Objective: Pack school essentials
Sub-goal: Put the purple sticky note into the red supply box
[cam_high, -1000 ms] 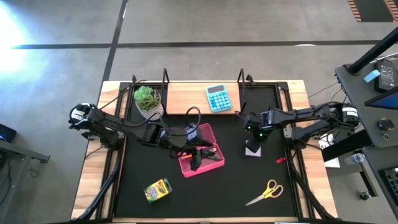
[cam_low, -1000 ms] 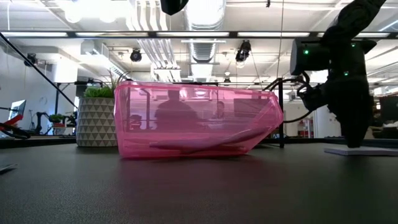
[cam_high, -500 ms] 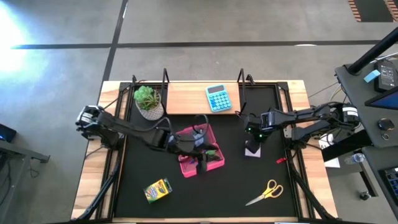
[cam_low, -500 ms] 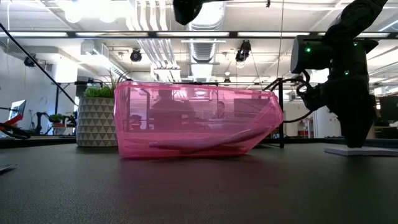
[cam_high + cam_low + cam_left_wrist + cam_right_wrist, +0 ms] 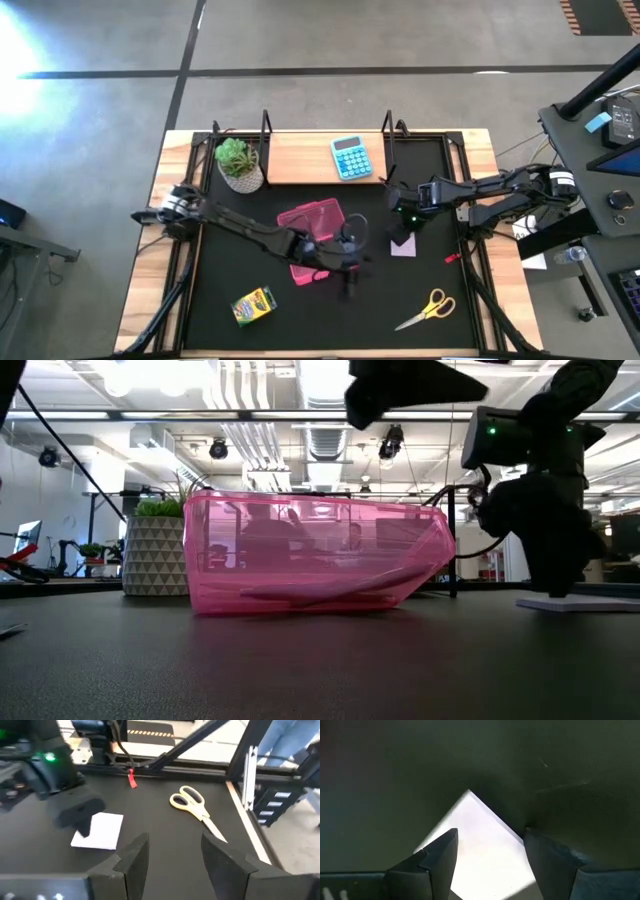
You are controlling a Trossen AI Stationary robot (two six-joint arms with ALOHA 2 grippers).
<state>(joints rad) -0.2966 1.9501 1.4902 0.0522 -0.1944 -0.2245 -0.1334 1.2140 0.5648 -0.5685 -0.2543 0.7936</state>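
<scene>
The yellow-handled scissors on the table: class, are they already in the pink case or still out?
Out. The scissors lie flat on the black mat, apart from the pink case, untouched.

Translucent glossy pink plastic case rests on the table's matt, finely textured black mat. Table edges are bare pale wood. White rectangular paper card appears smooth and matt.

Nothing here can be read: the print on the crayon box and the calculator keys is too small.
</scene>
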